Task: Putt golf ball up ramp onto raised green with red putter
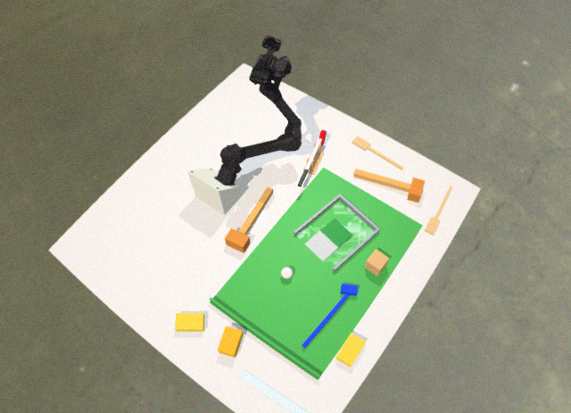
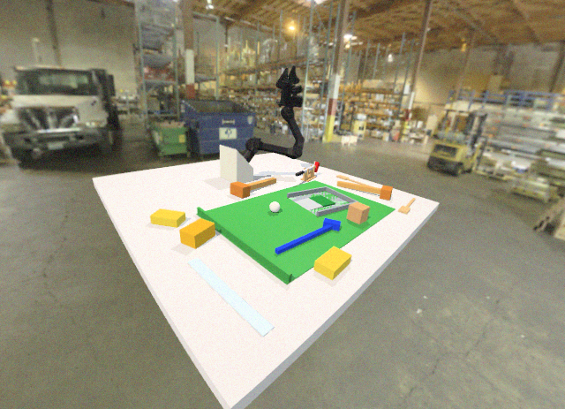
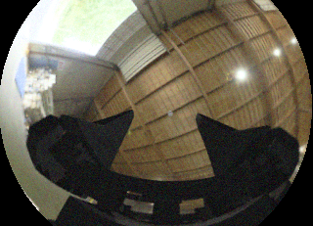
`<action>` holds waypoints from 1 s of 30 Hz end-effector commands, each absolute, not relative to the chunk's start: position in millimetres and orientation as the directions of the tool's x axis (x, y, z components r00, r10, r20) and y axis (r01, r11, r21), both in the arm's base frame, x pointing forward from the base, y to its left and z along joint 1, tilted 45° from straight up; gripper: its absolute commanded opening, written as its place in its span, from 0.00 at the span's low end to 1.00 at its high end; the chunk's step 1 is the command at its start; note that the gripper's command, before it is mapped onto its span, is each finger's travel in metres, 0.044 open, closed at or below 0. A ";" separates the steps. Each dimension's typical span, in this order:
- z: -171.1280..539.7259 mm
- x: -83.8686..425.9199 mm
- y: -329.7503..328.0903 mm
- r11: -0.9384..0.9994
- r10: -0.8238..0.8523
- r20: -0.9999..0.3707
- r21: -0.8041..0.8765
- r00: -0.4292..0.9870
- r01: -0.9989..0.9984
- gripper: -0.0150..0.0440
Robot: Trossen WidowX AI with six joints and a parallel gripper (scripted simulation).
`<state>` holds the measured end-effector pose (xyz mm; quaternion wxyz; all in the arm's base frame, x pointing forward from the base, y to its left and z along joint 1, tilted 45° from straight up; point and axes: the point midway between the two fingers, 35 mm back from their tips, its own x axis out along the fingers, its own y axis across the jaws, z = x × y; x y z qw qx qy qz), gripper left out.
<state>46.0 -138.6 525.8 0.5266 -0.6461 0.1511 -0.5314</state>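
1 pincer (image 1: 272,40) (image 2: 289,71) (image 3: 164,114) way up in the air, fingers spread about as wide as they go, nothing in it, tips aimed at the ceiling, and the red putter (image 1: 310,159) (image 2: 316,167) is well below and apart from it, propped on a small wooden stand by the green mat's (image 1: 258,302) (image 2: 255,231) corner on the desk (image 1: 124,206) (image 2: 182,304), while 1 white golf ball (image 1: 286,272) (image 2: 274,207) sits on the mat outside the grey rails (image 1: 357,211) (image 2: 335,208)

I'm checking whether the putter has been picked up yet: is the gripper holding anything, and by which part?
Nothing is held: the gripper is open, and the red putter rests on its stand.
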 end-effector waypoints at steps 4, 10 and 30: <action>458.7 98.7 -204.1 0.060 -0.688 0.226 -0.929 0.689 0.365 1.00; 403.0 165.2 -207.0 0.356 -0.474 0.014 -0.912 0.881 0.206 1.00; 227.1 290.5 13.3 0.302 0.643 -0.491 -0.543 0.588 -0.784 1.00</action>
